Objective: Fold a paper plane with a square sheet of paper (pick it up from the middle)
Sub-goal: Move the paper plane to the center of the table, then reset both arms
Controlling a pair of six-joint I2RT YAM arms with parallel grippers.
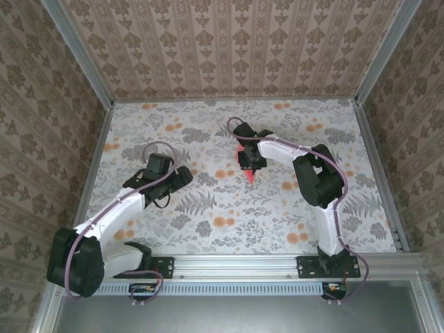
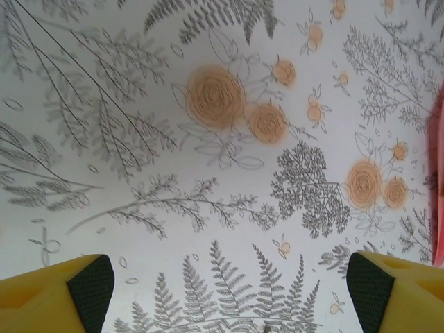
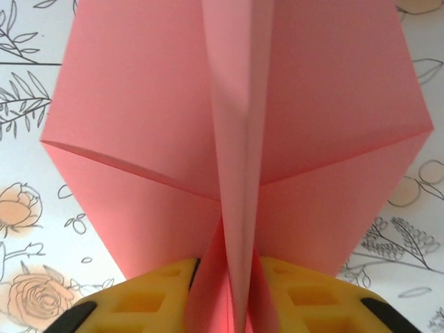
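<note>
Our left claw (image 2: 229,295) hangs spread over the floral counter (image 2: 104,222). Our right claw (image 3: 227,300) straddles the keel of the salmon-pink paper plane (image 3: 326,104); we cannot tell whether it pinches.

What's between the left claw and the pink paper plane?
Nothing: in the top view, bare flowered tablecloth separates the left claw from the salmon-pink paper plane.

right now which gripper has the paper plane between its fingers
The right gripper: the paper plane has its centre fold standing between the yellow fingers. The left gripper hangs open over the floral tabletop, holding nothing.
</note>
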